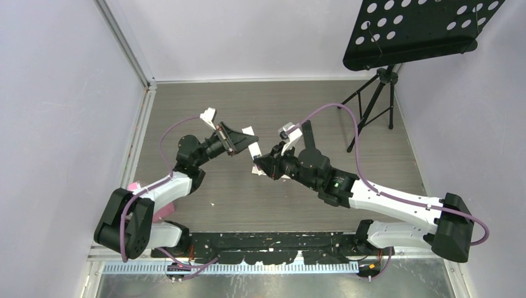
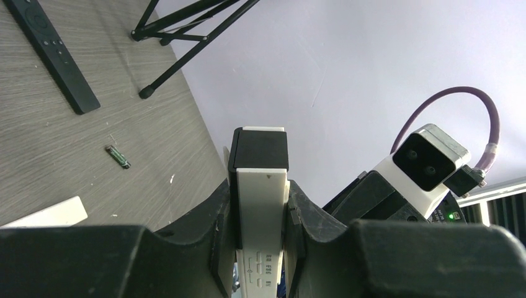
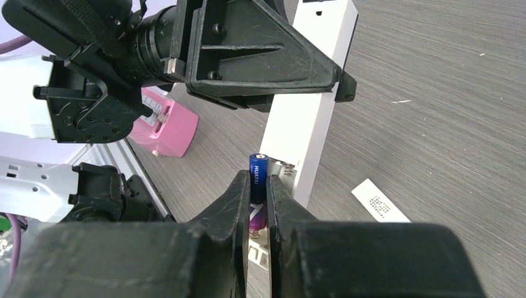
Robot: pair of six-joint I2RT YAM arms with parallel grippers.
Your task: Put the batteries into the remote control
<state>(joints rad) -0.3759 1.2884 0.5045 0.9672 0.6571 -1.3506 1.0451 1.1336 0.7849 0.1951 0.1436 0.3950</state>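
Note:
My left gripper is shut on a white remote control and holds it tilted above the table; it also shows in the top view. My right gripper is shut on a purple-blue battery. The battery stands upright right beside the remote's open lower end, where metal contact springs show. In the top view the right gripper sits just right of the white remote. A green battery lies on the table. No orange-gold battery is in view.
A black remote lies on the table past the grippers. A white battery cover lies flat near the remote. A pink object sits by the left arm's base. A music stand on a tripod stands at the back right.

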